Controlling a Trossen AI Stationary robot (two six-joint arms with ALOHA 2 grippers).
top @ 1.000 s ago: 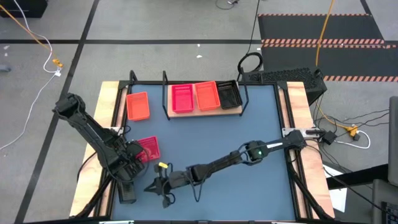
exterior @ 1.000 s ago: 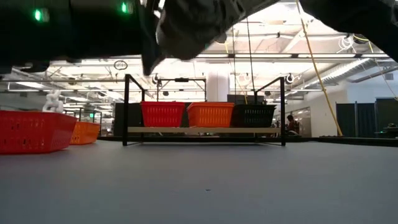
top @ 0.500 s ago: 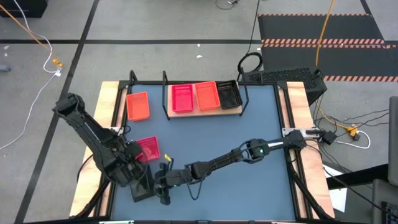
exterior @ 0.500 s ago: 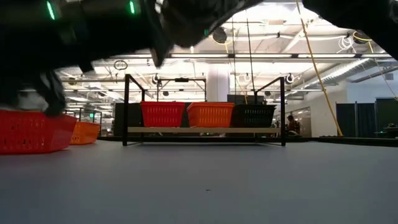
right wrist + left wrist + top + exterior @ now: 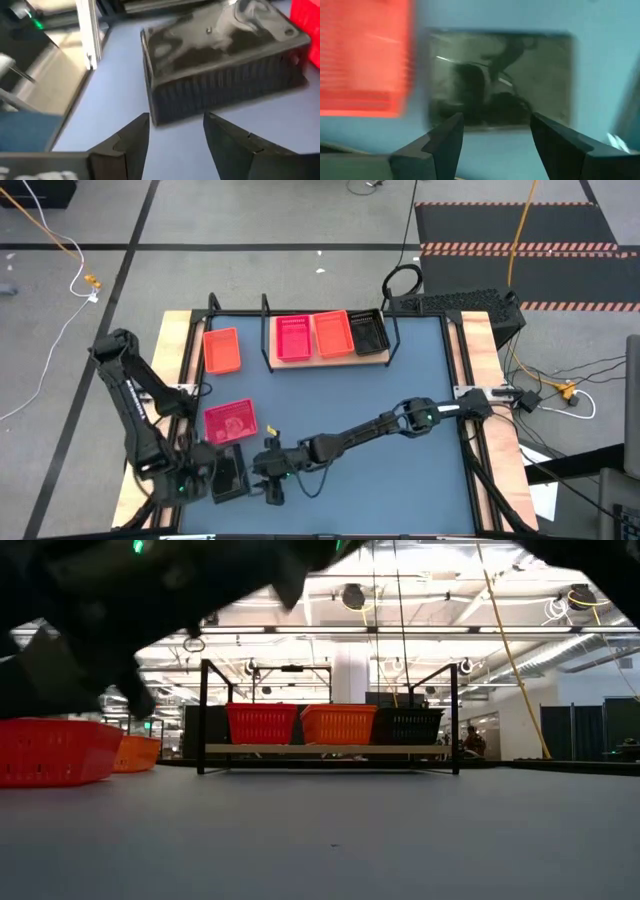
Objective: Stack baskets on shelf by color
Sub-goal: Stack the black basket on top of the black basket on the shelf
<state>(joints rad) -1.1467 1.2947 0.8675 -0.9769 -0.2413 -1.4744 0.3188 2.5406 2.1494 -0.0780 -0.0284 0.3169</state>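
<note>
Left pincer (image 5: 205, 480) pulled back, spread, right pincer (image 5: 172, 137) parted, glossy upturned black basket (image 5: 222, 62) between.

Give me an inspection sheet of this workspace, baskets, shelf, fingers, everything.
Surface: blue tabletop, wooden side strips.
Job's things: shelf holds a pinkish-red basket, an orange basket and a black basket side by side. Loose on the table: an orange basket, a pinkish-red basket, and a black basket upside down at the near edge.
Clutter: nothing seen.
Grippers: left gripper over the upturned basket, fingers open; right gripper beside it, fingers open.
Cables: yellow and white leads on the floor.
Surroundings: large lit hall; striped floor mat.
</note>
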